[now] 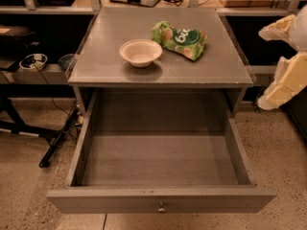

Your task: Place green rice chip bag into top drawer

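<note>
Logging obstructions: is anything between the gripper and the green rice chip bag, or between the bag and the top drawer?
Nothing visible. The gripper hangs at the right edge beside the cabinet; the green rice chip bag lies on top, the bowl to its left, off both paths. The top drawer stands open.

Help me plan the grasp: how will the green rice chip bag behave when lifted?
The green rice chip bag looks crinkled and puffed, so it is likely floppy and light. Its glossy film may slip. It lies flat on the cabinet top beside the white bowl, so rolling seems unlikely. The gripper hangs at the right edge, away from it.
</note>
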`<state>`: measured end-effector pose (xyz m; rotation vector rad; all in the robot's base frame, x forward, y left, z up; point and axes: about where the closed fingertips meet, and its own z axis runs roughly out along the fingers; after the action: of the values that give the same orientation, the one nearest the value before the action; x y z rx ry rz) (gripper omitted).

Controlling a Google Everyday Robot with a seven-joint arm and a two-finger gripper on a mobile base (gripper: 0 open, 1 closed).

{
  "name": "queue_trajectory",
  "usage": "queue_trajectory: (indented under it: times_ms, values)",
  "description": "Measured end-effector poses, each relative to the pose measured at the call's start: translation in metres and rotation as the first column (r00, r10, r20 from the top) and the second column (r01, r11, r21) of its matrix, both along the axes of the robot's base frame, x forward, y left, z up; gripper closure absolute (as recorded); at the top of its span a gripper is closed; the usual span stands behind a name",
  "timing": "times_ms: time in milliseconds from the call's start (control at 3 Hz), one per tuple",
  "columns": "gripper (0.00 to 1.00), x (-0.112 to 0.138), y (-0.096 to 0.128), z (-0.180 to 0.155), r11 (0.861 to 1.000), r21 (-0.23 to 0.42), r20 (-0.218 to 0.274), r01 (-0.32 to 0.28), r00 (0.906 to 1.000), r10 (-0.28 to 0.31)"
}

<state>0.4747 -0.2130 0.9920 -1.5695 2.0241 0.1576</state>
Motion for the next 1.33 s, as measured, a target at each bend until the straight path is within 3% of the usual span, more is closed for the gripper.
queue_trajectory:
  times_ms: [333,667,1000,1333]
  values:
    - [0.00,0.017,0.005,-0.001,0.992,0.122,0.007,-0.038,0.9993,0.038]
    - [0.00,0.049,0.016,0.003,0.979,0.202,0.033,-0.019,0.9994,0.013]
    - [0.00,0.071,0.024,0.009,0.981,0.190,0.054,0.035,0.9975,-0.046]
    - [0.00,0.071,0.024,0.009,0.981,0.190,0.054,0.035,0.9975,-0.046]
